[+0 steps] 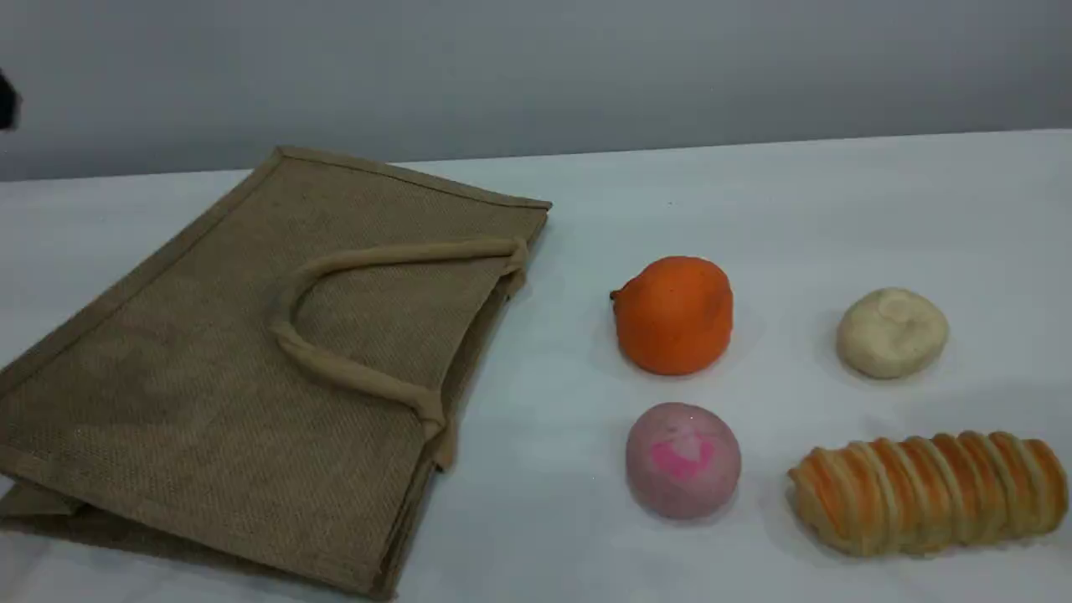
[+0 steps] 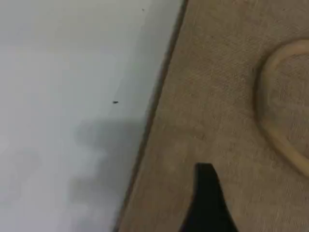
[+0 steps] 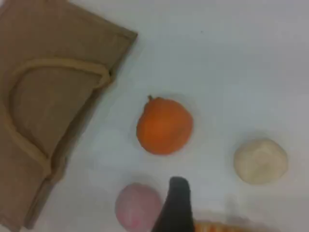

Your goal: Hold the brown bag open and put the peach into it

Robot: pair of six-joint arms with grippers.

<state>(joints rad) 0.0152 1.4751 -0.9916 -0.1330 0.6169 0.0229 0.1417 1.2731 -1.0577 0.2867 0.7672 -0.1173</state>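
Note:
The brown bag (image 1: 209, 360) lies flat and closed on the left of the white table, with one beige handle (image 1: 377, 255) looped across its top face. The peach (image 1: 682, 461), pale pink with a bright pink blotch, sits on the table to the right of the bag's mouth. Neither gripper shows in the scene view. In the left wrist view one dark fingertip (image 2: 207, 193) hovers over the bag (image 2: 217, 96) near its edge, holding nothing. In the right wrist view the right fingertip (image 3: 176, 205) hangs high above the table beside the peach (image 3: 137, 205), holding nothing.
An orange fruit (image 1: 674, 314) stands behind the peach. A cream-white lumpy ball (image 1: 892, 332) lies at the right, and a striped bread roll (image 1: 925, 490) lies at the front right. A grey wall runs behind the table's far edge.

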